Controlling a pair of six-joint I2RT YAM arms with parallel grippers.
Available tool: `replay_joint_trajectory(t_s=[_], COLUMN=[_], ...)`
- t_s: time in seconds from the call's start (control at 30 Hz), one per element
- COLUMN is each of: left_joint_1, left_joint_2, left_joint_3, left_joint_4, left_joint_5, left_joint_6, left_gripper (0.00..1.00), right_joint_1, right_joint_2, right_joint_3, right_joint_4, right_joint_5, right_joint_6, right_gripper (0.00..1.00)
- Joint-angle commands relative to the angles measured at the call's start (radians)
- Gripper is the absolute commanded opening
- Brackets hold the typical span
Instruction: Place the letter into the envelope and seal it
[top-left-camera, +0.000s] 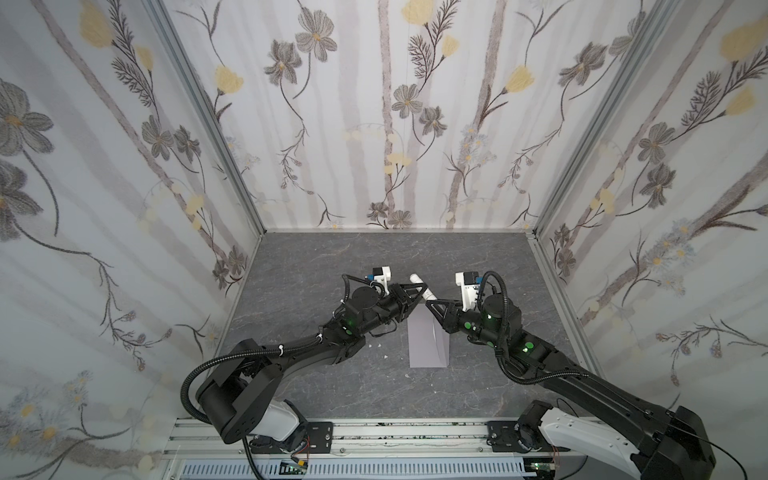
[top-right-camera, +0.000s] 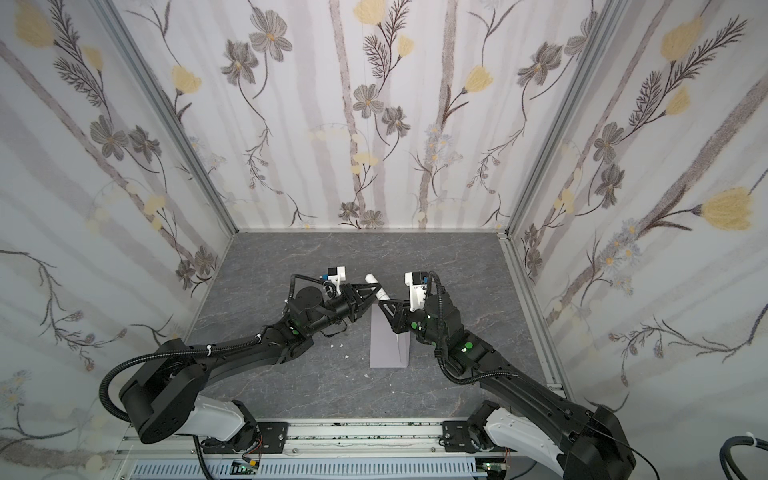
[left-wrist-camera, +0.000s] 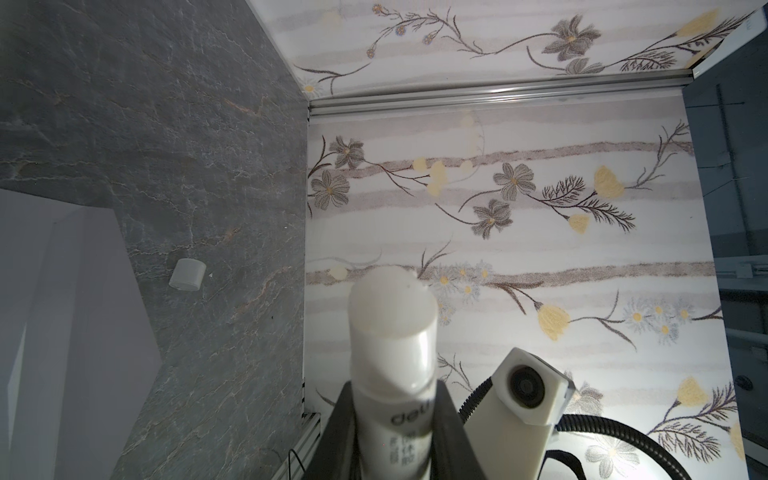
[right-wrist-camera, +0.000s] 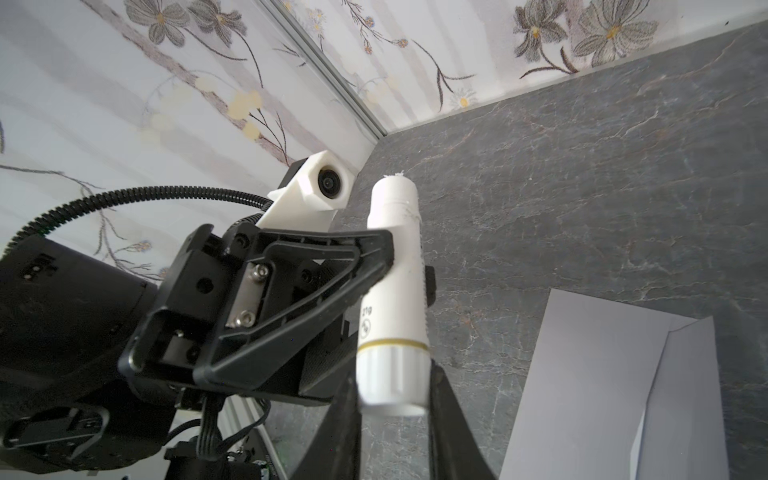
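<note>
- The envelope (top-left-camera: 426, 345) lies flat on the table (top-left-camera: 332, 257), nearer than both jaws, its far edge under their tips.
- The left jaws clamp the uncapped glue stick (top-left-camera: 416, 278) mid-body; the right jaws pinch its base end, above the table.
- Beyond and beside the jaws, bare grey table runs to flowered walls (top-left-camera: 374, 124).
</note>
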Motion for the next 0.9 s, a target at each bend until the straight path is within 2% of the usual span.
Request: replay_joint_trajectory(t_s=[0.0,0.33,0.87], left_joint_1=[-0.006,-0.014,-0.020], left_joint_2=[-0.006,-0.010,-0.030], left_joint_3=[-0.008,-0.019,-0.050], left_joint_4=[-0.006,0.018,0.082], left_joint_5=[0.034,0.025,0.015], left_joint_6=[0.031,0.055,0.084], left_gripper=[0.00,0.00,0.00], right_joint_1=[-0.017,-0.052,-0.089], right_joint_2=[0.007,0.056,0.196], right_joint_3=[-0.020,-0.142,-0.284], right_joint_4=[0.198,0.402,0.834], right_joint_5=[-0.005,-0.077,-0.186], right_joint_6=[0.181,0.512,0.897], right_gripper=[0.19,0.19,0.19])
